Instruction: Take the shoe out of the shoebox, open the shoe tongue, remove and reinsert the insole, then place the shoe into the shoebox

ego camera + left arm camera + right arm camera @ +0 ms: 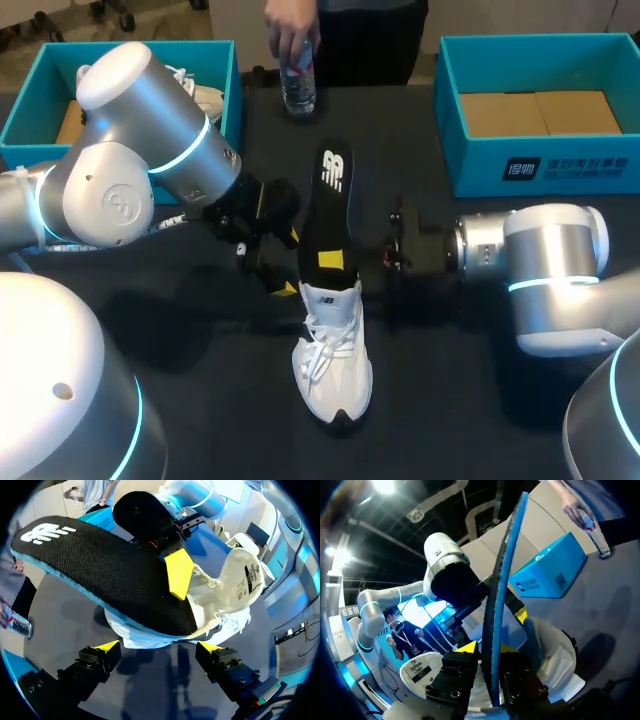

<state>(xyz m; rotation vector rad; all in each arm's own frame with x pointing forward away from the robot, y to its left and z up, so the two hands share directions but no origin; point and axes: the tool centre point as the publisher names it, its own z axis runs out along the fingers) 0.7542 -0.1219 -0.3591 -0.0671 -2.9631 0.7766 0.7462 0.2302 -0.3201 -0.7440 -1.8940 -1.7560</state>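
The white shoe (pixel 335 375) lies on the dark table, toe toward me. A black insole (pixel 333 205) with a blue underside sticks out of its opening, logo end up and away from the shoe. My right gripper (pixel 335 262) comes in from the right at the shoe's mouth. In the right wrist view the insole (pixel 502 580) stands edge-on between the fingers (pixel 465 650), with a narrow gap on each side; the right gripper (pixel 487 650) is only partly open. My left gripper (pixel 159 646) hangs wide open beside the shoe (pixel 235 585), holding nothing, just left of the insole (pixel 100 565).
A teal shoebox (pixel 30 100) at the back left holds another white shoe. A second teal shoebox (pixel 480 170) at the back right has a bare cardboard floor. At the table's far edge a person's hand holds a water bottle (pixel 298 85).
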